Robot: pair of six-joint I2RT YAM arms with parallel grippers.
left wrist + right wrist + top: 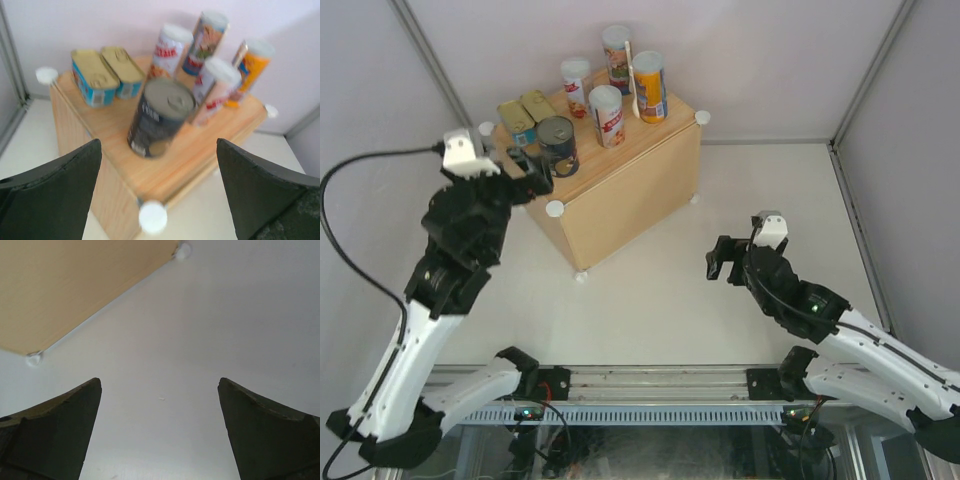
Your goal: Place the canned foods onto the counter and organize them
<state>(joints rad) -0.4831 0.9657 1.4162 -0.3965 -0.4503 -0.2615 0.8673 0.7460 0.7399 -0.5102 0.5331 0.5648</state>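
Note:
The counter (630,200), a light-wood box with white knobs, stands at the back left of the table. All the cans stand on its top. Two flat gold-topped tins (525,115) are at the left. The short dark can (557,146) is near the front corner. Two red-white cans (607,115), an orange can (649,87) and a blue-labelled can (617,58) stand behind. My left gripper (525,170) is open and empty, just in front of the dark can (160,115). My right gripper (723,258) is open and empty over the bare table, right of the counter.
The table is enclosed by white walls with metal corner posts (425,60). In the left wrist view the counter's near corner knob (152,217) sits between my fingers. In the right wrist view only the counter's side (75,285) and the bare table show.

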